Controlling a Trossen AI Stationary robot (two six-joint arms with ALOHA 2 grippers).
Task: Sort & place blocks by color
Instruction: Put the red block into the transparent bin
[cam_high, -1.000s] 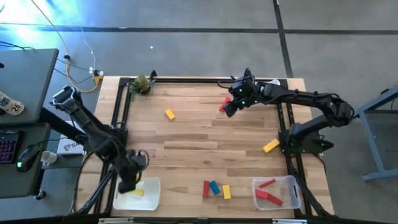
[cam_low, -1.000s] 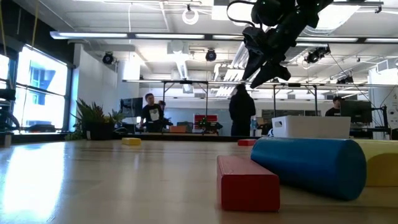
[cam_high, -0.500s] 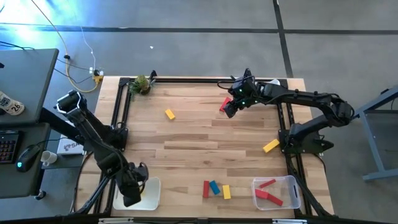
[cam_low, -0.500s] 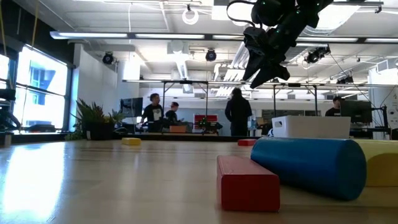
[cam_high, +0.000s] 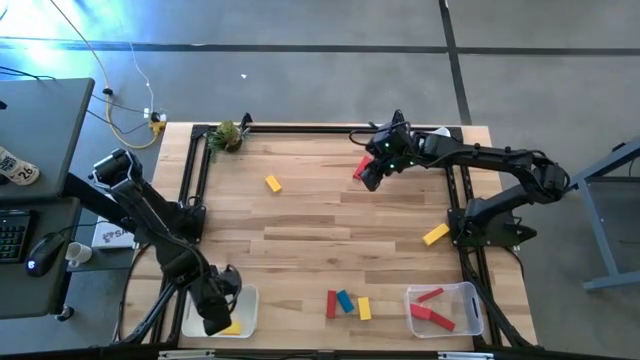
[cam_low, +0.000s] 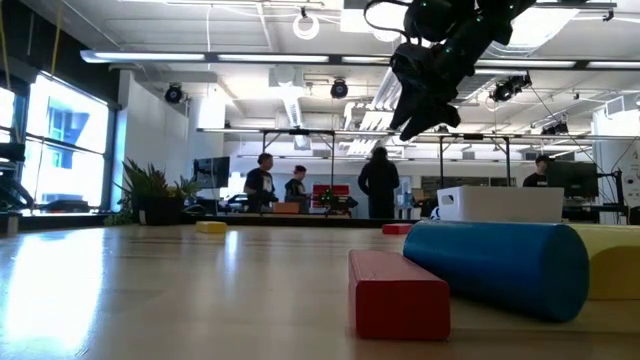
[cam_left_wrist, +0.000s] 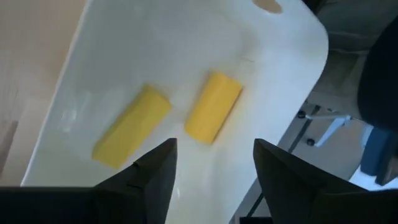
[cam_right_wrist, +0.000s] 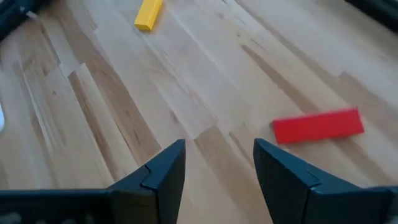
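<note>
Left end effector (cam_high: 222, 318) is hanging over the white bin (cam_high: 246, 296) at the near-left corner of the desk (cam_high: 310, 235); its fingers are spread apart with nothing between them; the wrist view shows two yellow bars (cam_left_wrist: 132, 126) lying side by side on the bin floor, close but not touching.

Right end effector (cam_high: 368, 175) is up at the far side of the desk, right of centre, lifted off the wood; fingers parted and empty; a red bar (cam_high: 359, 167) lies flat on the desk right by it, and in the wrist view that same bar sits just ahead of the fingers (cam_right_wrist: 163, 168).

Other blocks: a yellow block (cam_high: 272, 183) on its own, far-left of centre; a yellow bar (cam_high: 435, 235) near the right rail; a little row at the near edge with a red block (cam_high: 331, 304), blue block (cam_high: 345, 301) and another yellow one (cam_high: 364, 308), the red and blue touching; the clear bin (cam_high: 470, 291) at the near-right corner has red bars (cam_high: 432, 314) in it.

Green leafy clump (cam_high: 228, 135) sits at the far-left corner; a few people (cam_low: 262, 182) stand around in the room behind.
</note>
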